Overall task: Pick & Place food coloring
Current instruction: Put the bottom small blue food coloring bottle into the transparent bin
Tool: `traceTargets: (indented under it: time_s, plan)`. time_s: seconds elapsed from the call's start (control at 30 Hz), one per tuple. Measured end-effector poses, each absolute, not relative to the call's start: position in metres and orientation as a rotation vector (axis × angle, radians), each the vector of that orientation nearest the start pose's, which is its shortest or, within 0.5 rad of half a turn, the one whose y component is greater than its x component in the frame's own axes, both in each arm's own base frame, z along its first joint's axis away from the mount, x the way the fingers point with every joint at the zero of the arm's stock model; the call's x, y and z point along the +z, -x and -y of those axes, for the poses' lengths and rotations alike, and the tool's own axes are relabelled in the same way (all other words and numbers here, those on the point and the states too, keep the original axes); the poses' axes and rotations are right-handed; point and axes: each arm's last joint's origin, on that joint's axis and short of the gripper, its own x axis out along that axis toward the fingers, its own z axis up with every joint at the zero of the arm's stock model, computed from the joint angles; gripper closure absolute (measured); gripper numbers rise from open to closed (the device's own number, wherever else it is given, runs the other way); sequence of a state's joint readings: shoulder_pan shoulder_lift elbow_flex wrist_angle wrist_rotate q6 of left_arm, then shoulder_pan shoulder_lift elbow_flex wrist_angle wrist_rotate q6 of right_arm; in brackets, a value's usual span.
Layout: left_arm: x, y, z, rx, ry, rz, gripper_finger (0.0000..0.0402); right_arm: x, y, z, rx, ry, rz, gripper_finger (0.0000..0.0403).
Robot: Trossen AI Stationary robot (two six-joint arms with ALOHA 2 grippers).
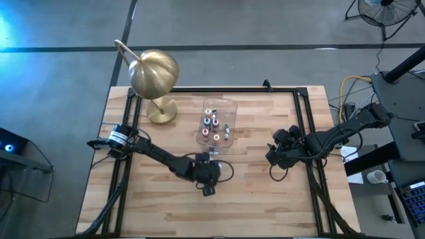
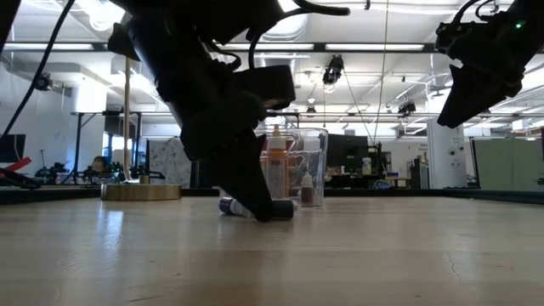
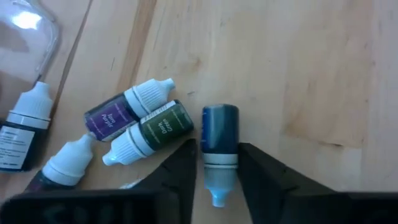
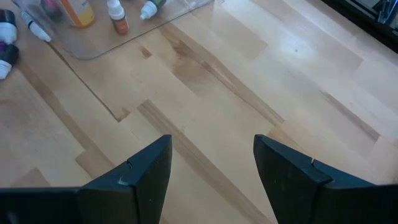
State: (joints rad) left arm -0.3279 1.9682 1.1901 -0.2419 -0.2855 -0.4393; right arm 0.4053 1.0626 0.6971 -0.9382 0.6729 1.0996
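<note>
Several food coloring bottles lie loose on the wooden table just in front of the clear tub [image 1: 230, 105]: a purple one [image 3: 112, 118], a green one [image 3: 158, 127] and a blue one [image 3: 219, 127], each on its side. More bottles stand inside the tub [image 1: 212, 126]. My left gripper [image 3: 217, 168] is down at the table, shut on the blue bottle; in the low view its fingers [image 2: 270, 208] reach the tabletop. My right gripper [image 4: 211, 155] hangs open above bare wood at the table's right [image 1: 273, 159], holding nothing. My left gripper pinches the blue bottle at its cap end [image 3: 219, 163], one finger on either side. The fingers slant down from the near side and lie along the bottle. The bottle rests on its side on the table, white tip toward the gripper.
A brass-coloured dome lamp [image 1: 154, 73] stands at the far left of the table. Two more white-capped bottles [image 3: 28, 130] lie beside the tub's near corner. Bare wood spreads across the near half and between the two arms.
</note>
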Motion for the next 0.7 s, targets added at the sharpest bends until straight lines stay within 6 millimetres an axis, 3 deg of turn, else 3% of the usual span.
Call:
traceTargets:
  time_s: [0.2, 0.27, 0.37, 0.5, 0.6, 0.7]
  plan:
    - [0.157, -0.375, 0.114, 0.145, 0.085, -1.014, 0.0369, 0.215, -0.159, -0.049, -0.768, -0.31, -0.822, 0.0184]
    - [0.182, -0.377, 0.112, 0.13, 0.058, -1.004, 0.0369, 0.215, -0.159, -0.049, -0.768, -0.31, -0.822, 0.0184]
    - [0.237, -0.383, 0.102, 0.126, 0.003, -0.913, 0.036, 0.216, -0.159, -0.049, -0.767, -0.311, -0.821, 0.0184]
    - [0.284, -0.395, 0.068, 0.264, -0.089, -0.796, 0.035, 0.216, -0.159, -0.049, -0.768, -0.311, -0.817, 0.0184]
    - [0.298, -0.403, 0.031, 0.348, -0.094, -0.78, 0.0347, 0.216, -0.159, -0.049, -0.769, -0.311, -0.815, 0.0184]
    - [0.3, -0.405, -0.002, 0.433, -0.068, -0.798, 0.0335, 0.216, -0.16, -0.049, -0.768, -0.314, -0.814, 0.0184]
